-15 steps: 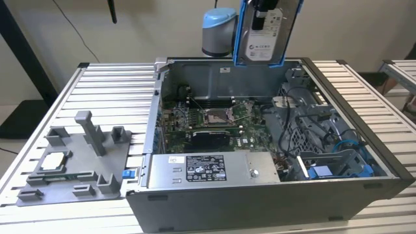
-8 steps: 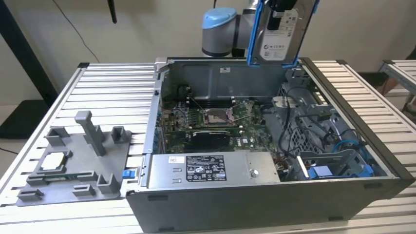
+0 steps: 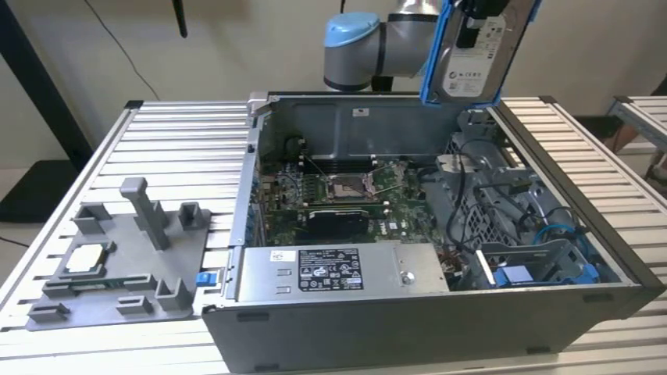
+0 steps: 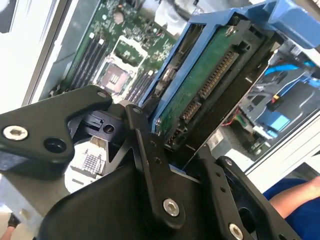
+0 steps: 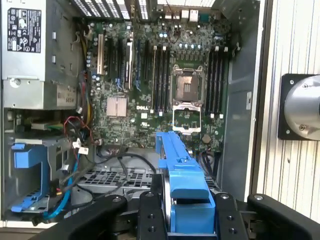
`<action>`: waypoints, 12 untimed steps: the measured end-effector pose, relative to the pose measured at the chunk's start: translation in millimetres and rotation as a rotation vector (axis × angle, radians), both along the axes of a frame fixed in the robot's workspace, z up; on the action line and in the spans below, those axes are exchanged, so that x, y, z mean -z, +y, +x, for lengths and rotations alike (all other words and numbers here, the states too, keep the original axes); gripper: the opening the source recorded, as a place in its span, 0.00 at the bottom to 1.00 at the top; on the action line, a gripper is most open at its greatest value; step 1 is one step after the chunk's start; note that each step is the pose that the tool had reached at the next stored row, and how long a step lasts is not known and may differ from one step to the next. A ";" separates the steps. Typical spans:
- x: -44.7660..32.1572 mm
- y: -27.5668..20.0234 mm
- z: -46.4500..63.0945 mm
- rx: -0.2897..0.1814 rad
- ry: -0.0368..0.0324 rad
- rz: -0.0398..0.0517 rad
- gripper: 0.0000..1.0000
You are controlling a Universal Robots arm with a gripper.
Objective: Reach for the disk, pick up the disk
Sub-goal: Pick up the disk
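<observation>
Blue plastic frames the disk [image 3: 474,58], which I find raised clear above the open computer case [image 3: 417,312], at the case's far edge in the exterior view. I judge the reach complete and the pick-up effectively done: the disk hangs upright in the air, label facing the camera, touching nothing below it.

My gripper [image 4: 165,150] is closed on the disk. In the second wrist view its black fingers [image 4: 145,150] clamp the blue frame from both sides, with the drive's green circuit board and connector edge showing between them. In the first wrist view the blue frame [image 5: 182,185] runs out from between the same fingers, over the case interior.

Contents of the case: a green motherboard [image 5: 150,90] with an empty processor socket [image 5: 186,82], a silver power supply [image 3: 344,269] along the near wall, loose cables, and a blue bracket [image 5: 27,160] fixed in the drive bay. That bay appears vacant.

On the slatted surface [image 3: 167,141] beside the case sits a grey fixture [image 3: 115,266] carrying a small square chip [image 3: 83,256].
</observation>
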State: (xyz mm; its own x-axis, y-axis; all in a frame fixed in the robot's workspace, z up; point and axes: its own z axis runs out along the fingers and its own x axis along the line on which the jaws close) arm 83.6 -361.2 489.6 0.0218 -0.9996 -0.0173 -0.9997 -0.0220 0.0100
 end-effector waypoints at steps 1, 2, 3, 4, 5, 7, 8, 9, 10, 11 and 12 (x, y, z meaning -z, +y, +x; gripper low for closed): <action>0.0 0.0 4.6 0.000 0.0007 0.0000 0.00; 0.0 0.0 9.1 0.000 0.0014 0.0001 0.00; 0.0 0.0 13.6 0.000 0.0021 0.0000 0.00; 0.0 0.0 18.3 0.000 0.0029 0.0001 0.00; 0.0 0.0 22.7 0.000 0.0037 0.0000 0.00; 0.0 0.0 31.9 0.000 0.0052 0.0000 0.00; 0.0 0.0 36.4 0.000 0.0059 0.0000 0.00; 0.0 -0.1 40.7 0.000 0.0066 0.0000 0.00; 0.0 -0.1 43.9 0.000 0.0071 0.0001 0.00; 0.1 0.0 45.0 0.000 0.0071 0.0003 0.00; 0.0 0.0 45.0 0.000 0.0071 0.0001 0.00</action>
